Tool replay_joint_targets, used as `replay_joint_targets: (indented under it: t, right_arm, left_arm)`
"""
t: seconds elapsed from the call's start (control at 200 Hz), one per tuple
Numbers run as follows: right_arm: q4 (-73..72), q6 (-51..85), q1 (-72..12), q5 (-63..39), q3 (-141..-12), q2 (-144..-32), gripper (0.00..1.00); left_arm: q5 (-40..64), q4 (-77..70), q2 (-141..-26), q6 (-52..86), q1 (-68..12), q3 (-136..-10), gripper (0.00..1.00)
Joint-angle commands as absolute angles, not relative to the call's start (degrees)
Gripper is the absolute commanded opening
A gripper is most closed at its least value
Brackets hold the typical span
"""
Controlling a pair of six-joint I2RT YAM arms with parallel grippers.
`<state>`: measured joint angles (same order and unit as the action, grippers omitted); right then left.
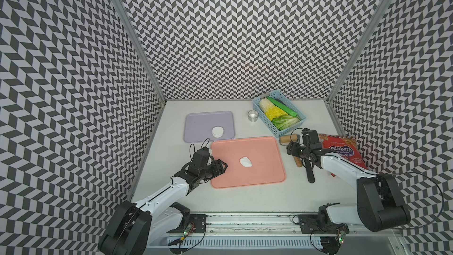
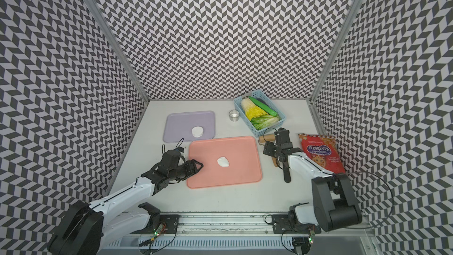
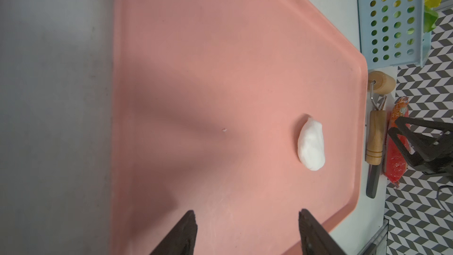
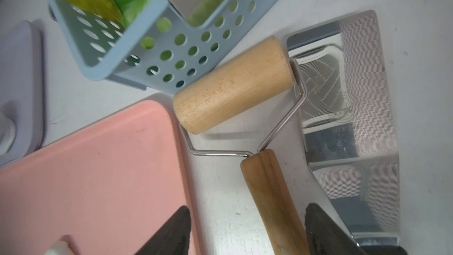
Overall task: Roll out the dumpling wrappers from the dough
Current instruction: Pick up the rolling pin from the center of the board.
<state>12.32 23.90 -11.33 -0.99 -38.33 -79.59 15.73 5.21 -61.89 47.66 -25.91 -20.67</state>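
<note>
A small white lump of dough lies near the middle of the pink tray. The dumpling wrappers sit stacked as neat white discs on the purple tray. My left gripper hovers open over the pink tray's left part, short of the dough, with nothing between its fingers. A wooden roller lies right of the pink tray. My right gripper is open above it, its jaws straddling the roller's handle.
A metal scraper with a black handle lies beside the roller. Behind it stands a blue basket of vegetables, with a small metal ring cup to its left. A red candy bag lies at the right wall.
</note>
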Motion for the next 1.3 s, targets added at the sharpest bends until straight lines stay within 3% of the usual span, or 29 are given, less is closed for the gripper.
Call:
replay_joint_targets:
  t: [0.0, 0.34, 0.596, 0.816, 1.112, 1.297]
  right_arm:
    - [10.46, 23.14, -12.0, 0.53, -39.92, -81.52, 0.76]
    - [10.16, 23.28, -15.4, 0.91, -39.47, -83.91, 0.67]
    - [10.81, 23.93, -17.81, 3.6, -39.22, -87.15, 0.54]
    - [11.42, 24.62, -18.28, 5.87, -39.81, -89.36, 0.49]
    - [13.24, 24.91, -19.14, 6.8, -39.94, -88.3, 0.12]
    - [15.32, 25.08, -19.22, 4.61, -38.46, -79.18, 0.0]
  left_arm:
    - [13.89, 4.55, -63.16, 47.15, -26.36, -20.61, 0.67]
    - [4.42, 11.62, -63.36, 45.57, -25.92, -22.56, 0.67]
    - [1.18, 13.56, -64.86, 44.17, -25.53, -25.27, 0.67]
    - [0.35, 14.24, -64.78, 43.07, -25.49, -26.7, 0.68]
    - [1.42, 15.12, -61.8, 42.54, -25.47, -28.09, 0.7]
    - [4.24, 15.69, -60.17, 41.25, -25.6, -31.15, 0.71]
